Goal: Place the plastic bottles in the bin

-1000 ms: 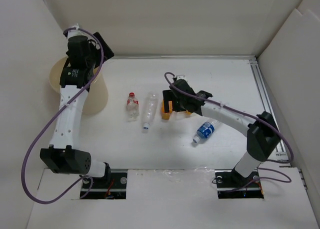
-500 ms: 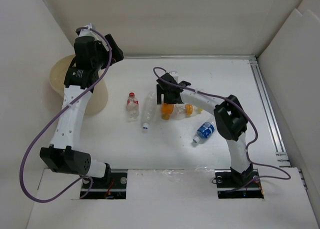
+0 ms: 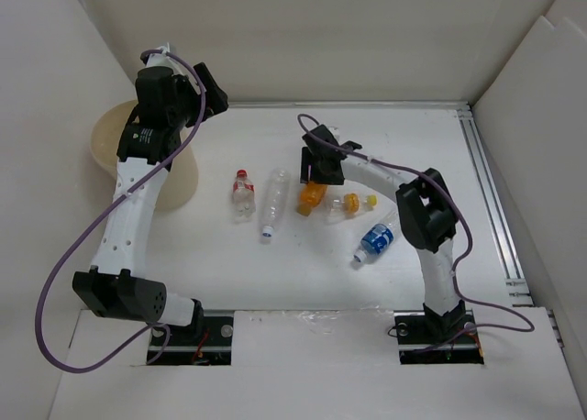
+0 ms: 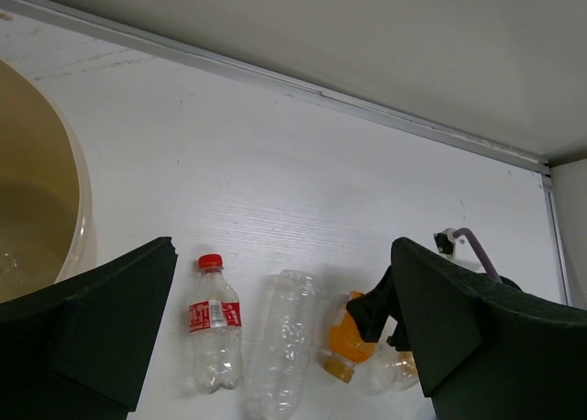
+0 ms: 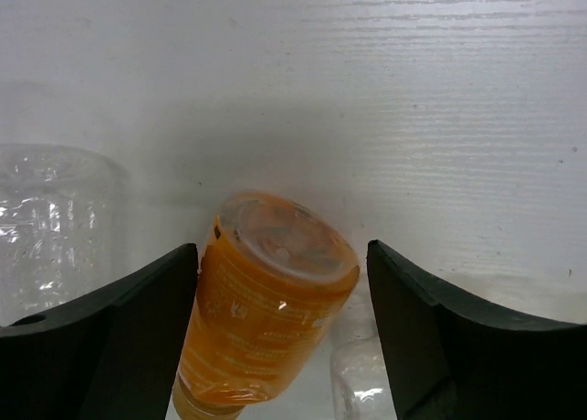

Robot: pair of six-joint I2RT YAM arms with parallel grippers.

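what changed: a second ago the right arm was stretched in long from the right side. Now it's folded up with the elbow high, and the right gripper (image 5: 282, 250) is parked nose-down over the orange bottle (image 5: 266, 301).
right gripper: one finger on each side of the orange bottle, snug against it. Can't tell from the wrist view whether it's actually pinching yet or just about to.
left gripper (image 4: 282, 244): spread wide with nothing in it. It has barely moved and is still up high by the bin (image 3: 179, 183).
orange bottle: still lying on the table, not lifted. It sits between the clear bottle (image 3: 274, 203) and the yellow-capped bottle (image 3: 348, 203), just beside that one.
other bottles: the red-capped bottle (image 3: 241, 195) and the blue-label bottle (image 3: 376, 240) are lying where they were, same as the two above.
bin: far-left corner, well apart from the orange bottle. Can't make out what's in it.
what it means: looks to me like the grab on the orange one is the step in hand. Five bottles are still out on the table, so it's early days. The carry to the bin would go leftward over the clear and red-capped ones, and the left arm is sitting right by the bin, so that could get crowded.
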